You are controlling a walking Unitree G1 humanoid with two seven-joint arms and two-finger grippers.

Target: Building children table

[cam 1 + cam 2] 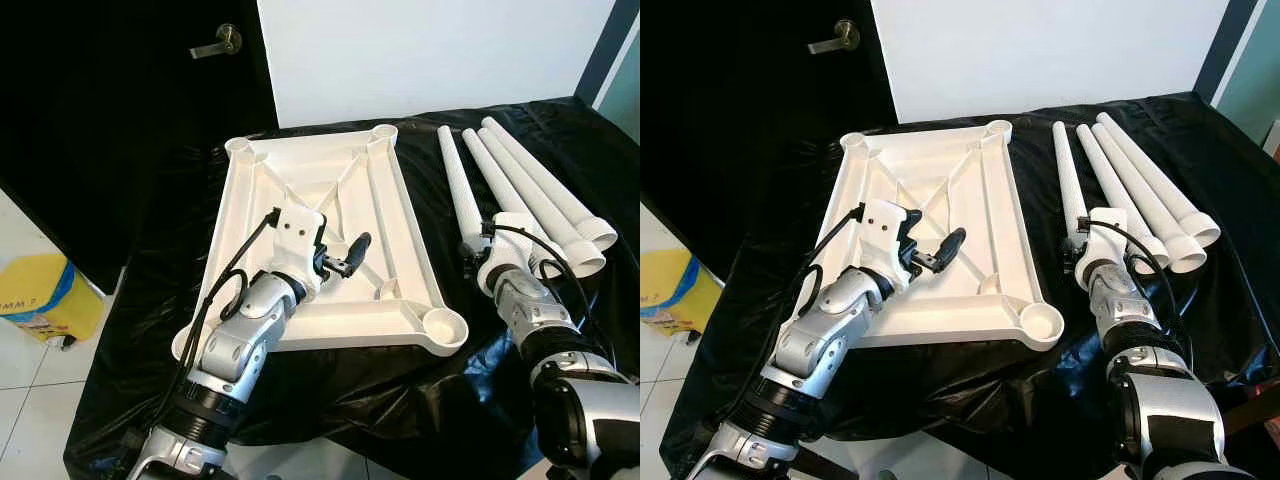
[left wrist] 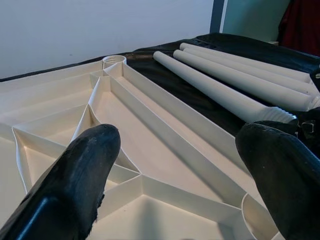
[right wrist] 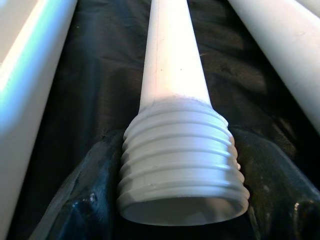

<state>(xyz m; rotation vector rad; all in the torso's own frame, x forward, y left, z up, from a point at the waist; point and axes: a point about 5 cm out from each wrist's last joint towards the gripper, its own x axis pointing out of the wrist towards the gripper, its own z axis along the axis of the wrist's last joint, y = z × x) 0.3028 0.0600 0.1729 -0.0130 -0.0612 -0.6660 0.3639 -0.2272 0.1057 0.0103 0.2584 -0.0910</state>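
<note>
1. Where the white wall (image 1: 430, 50) meets a dark door (image 1: 120, 120) with a metal handle (image 1: 218, 41), a table covered with a black sheet (image 1: 380, 380) stands on a pale tiled floor (image 1: 25, 400).
2. A yellow bin (image 1: 40, 295) sits on the floor, left of the table.
3. The white tabletop (image 1: 400, 215) lies upside down on the sheet, ribs and corner sockets facing up.
4. Four white legs (image 1: 530, 190) lie side by side to its right.
5. The left gripper (image 1: 345, 255) hovers over the tabletop's ribs, its fingers (image 2: 75, 185) spread wide and holding nothing.
6. The right gripper (image 3: 182, 200) is at the threaded end of the nearest leg (image 3: 175, 75); its fingers seem closed around it.
</note>
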